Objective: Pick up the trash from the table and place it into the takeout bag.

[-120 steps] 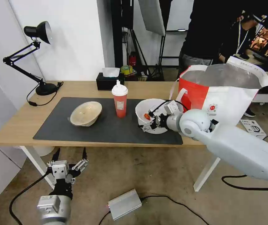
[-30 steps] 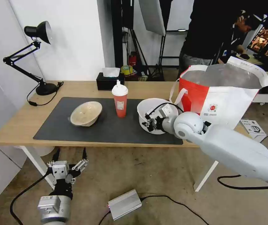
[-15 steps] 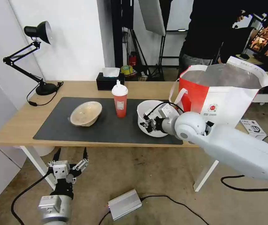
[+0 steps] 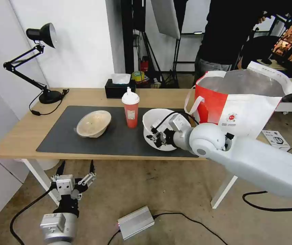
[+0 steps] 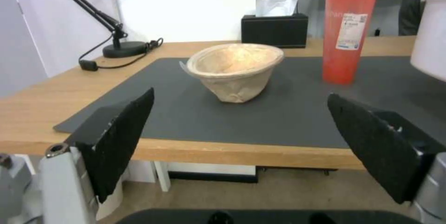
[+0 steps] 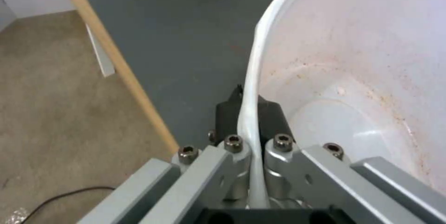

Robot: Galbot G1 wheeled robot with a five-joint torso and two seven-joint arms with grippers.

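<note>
My right gripper (image 4: pixel 155 137) is shut on the near rim of the large white bowl (image 4: pixel 156 119), which is tilted over the right part of the dark mat (image 4: pixel 118 141). In the right wrist view the black fingers (image 6: pixel 228 117) pinch the thin rim of the bowl (image 6: pixel 362 77), whose inside is stained reddish. The red cup (image 4: pixel 131 114) (image 5: pixel 349 32) stands upright just left of it. The beige paper bowl (image 4: pixel 93 123) (image 5: pixel 235 69) sits further left. The takeout bag (image 4: pixel 244 105) stands open at the table's (image 4: pixel 19 136) right end. My left gripper (image 4: pixel 77 172) (image 5: pixel 240 95) is held open in front of the front edge.
A black tissue box (image 4: pixel 120 89) and a black desk lamp (image 4: pixel 40 34) stand at the back of the table. A small white box (image 4: pixel 275 137), a silver unit (image 4: pixel 135 223) and cables lie on the floor. A person stands behind the bag.
My right gripper has closed on the white bowl's rim, tipped it up and drawn it a little to the left. The left arm has stayed put.
</note>
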